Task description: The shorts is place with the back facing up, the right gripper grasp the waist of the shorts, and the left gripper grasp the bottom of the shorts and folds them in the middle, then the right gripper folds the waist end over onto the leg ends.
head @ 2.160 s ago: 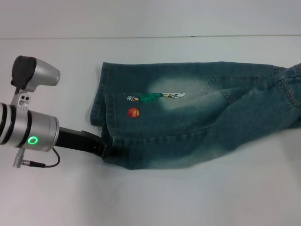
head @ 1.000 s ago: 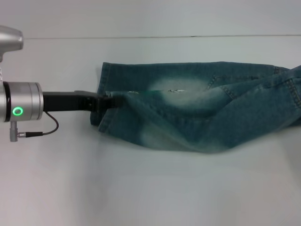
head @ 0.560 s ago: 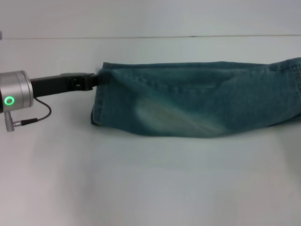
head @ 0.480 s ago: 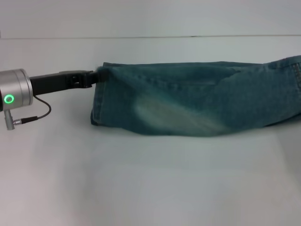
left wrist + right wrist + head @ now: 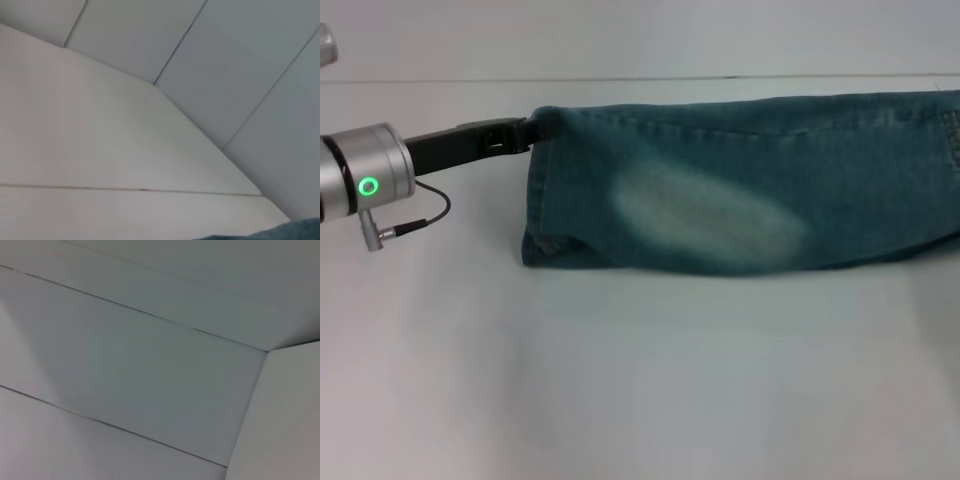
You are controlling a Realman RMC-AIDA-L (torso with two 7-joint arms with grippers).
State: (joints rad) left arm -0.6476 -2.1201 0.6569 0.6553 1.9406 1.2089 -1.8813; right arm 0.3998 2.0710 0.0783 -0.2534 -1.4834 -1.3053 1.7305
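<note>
The blue-green denim shorts (image 5: pixel 740 190) lie folded lengthwise across the table in the head view, with a pale faded patch (image 5: pixel 705 215) facing up. The bottom of the shorts, its stitched leg hems (image 5: pixel 533 205), forms the left end. My left gripper (image 5: pixel 534 130), black on a silver wrist with a green light ring (image 5: pixel 366 186), is shut on the far corner of that hem. A sliver of denim (image 5: pixel 295 231) shows in the left wrist view. The waist runs off the right edge, out of view. The right gripper shows in no view.
The white table (image 5: pixel 620 380) stretches in front of the shorts, and its back edge meets a pale wall (image 5: pixel 620 40) just behind them. A thin black cable (image 5: pixel 420 220) hangs from my left wrist. The right wrist view shows only pale wall panels (image 5: pixel 150 365).
My left gripper carried the near leg hem away from me over the far leg. The basketball print is now covered, and the shorts lie folded in half lengthwise.
</note>
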